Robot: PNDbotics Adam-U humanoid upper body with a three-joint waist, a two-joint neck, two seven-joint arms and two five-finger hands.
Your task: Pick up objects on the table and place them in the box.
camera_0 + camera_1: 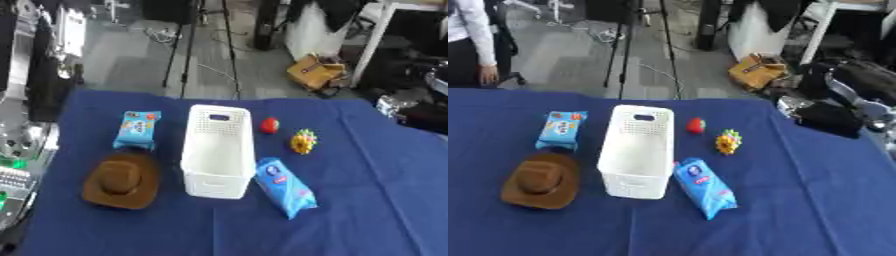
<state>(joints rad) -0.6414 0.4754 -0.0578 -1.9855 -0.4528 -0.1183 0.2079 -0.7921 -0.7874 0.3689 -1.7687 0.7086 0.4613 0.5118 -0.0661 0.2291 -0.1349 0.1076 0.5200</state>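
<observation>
Nearest the camera lay a brown hat (121, 181) at the left, then the white box (219, 150), seemingly empty, with a blue packet (284, 187) touching its right side. Farther back, a smaller blue packet (137, 129), a red ball (269, 125) and a yellow toy (303, 141) sat on the blue surface (367, 200). Besides the left hand at the picture's left edge, the right hand (829, 117) showed, dark at the surface's far right edge, its fingers impossible to tell apart; it would probably do best reaching for the yellow toy first, coming from above.

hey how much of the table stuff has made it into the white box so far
Done: nothing; the white box looks empty. In hand: nothing; the right hand is at the table's right edge, its fingers unclear; the left hand is at the picture's left edge. Left on the blue cloth: brown hat, two blue packets, a red ball, a yellow spiky toy.
</observation>
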